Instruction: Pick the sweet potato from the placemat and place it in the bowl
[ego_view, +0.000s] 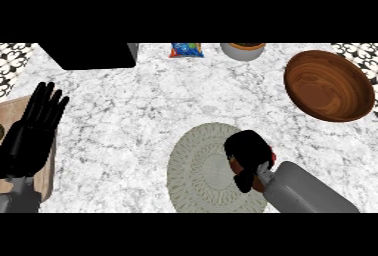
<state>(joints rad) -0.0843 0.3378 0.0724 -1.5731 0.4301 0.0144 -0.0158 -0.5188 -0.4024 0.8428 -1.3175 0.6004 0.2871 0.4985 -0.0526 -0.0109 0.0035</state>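
Note:
A round, pale woven placemat lies at the counter's lower middle. My right hand is over its right part with fingers curled down. Reddish-brown bits of the sweet potato show under the hand, and the rest of it is hidden. The hand looks closed round it, low on the mat. A brown wooden bowl with nothing in it sits at the upper right, well away from the hand. My left hand rests open at the left edge, fingers straight and pointing up.
A black box stands at the back left. Behind the middle are a colourful snack bag and a grey pot. A wooden board lies under my left hand. White marble counter spreads between mat and bowl.

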